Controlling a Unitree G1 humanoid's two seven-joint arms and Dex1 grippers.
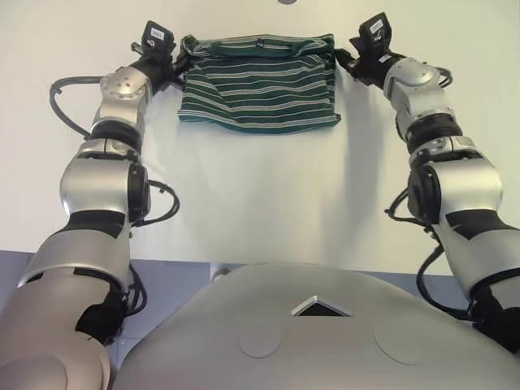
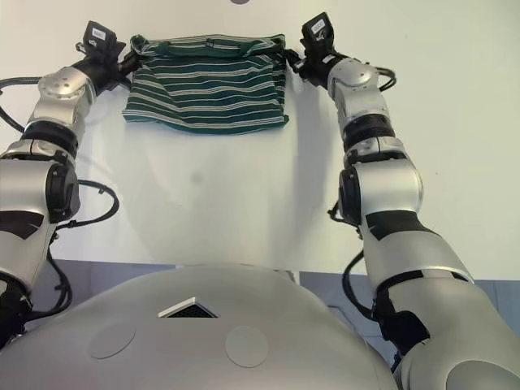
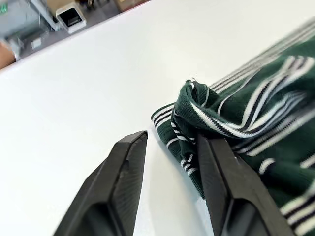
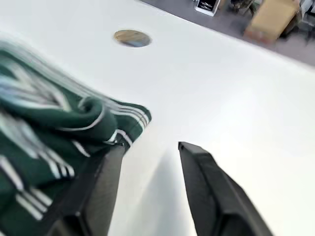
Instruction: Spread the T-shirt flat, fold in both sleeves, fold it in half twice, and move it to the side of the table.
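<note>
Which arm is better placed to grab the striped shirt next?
Left, barely: both the left gripper and right gripper sit open at the T-shirt's far corners, but the corner lies more squarely before the left's gap.

Green white-striped T-shirt [image 1: 258, 84], white table [image 1: 260, 203]

We count one striped green T-shirt [image 1: 258, 81], one white bench [image 1: 260, 203], two pincers, the left pincer [image 3: 172, 140] and the right pincer [image 4: 151, 146], two black fingers [image 3: 123, 172] on each, one round disc [image 4: 131, 38] in the bench
</note>
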